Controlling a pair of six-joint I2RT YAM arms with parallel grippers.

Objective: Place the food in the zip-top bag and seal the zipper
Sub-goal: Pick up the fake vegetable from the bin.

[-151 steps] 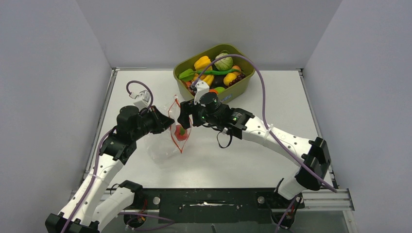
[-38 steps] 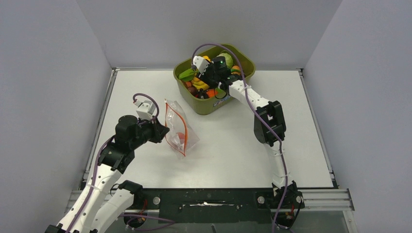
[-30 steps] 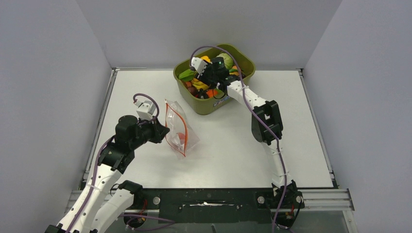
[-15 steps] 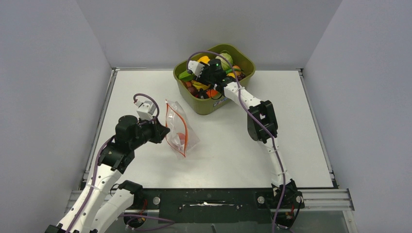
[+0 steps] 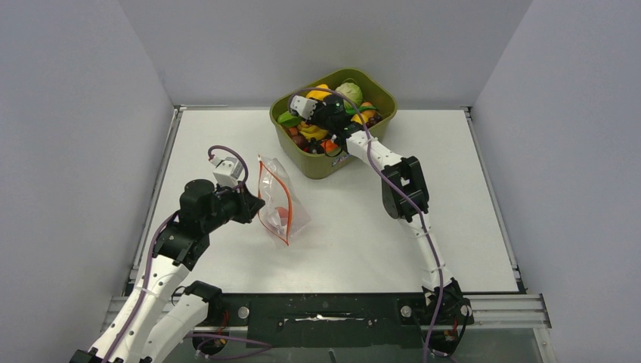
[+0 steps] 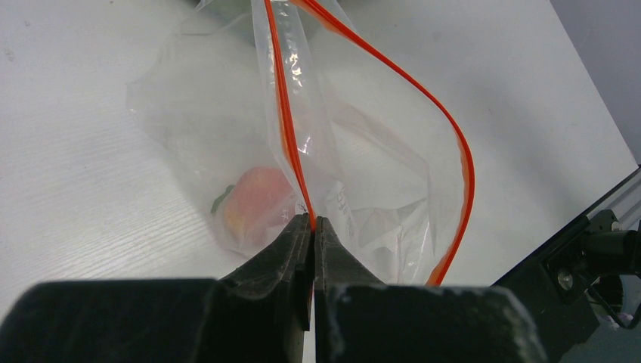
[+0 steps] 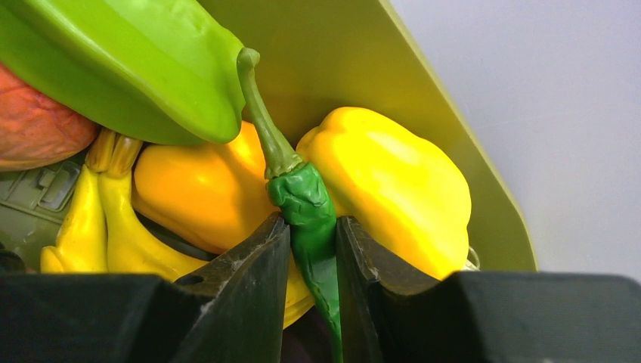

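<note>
White table (image 5: 461,197), from above: zip-top bag (image 5: 286,203) left of centre, olive tub (image 5: 326,168) at the far edge. Left wrist: left gripper (image 6: 312,227) pinched tight on the zipper (image 6: 283,128), pink-red fruit (image 6: 253,204) inside. Right wrist: right gripper (image 7: 312,227) clamps the green pod (image 7: 306,198).

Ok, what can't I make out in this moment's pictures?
Right wrist view: the green pod's lower length vanishes between the fingers of the right pincer; whether they press it is unclear.
Top view: the wrist covers that pincer inside the tub.
Left wrist view: the top edge cuts off the zipper's far end; the pink-red fruit blurs behind the zip-top bag's plastic.
</note>
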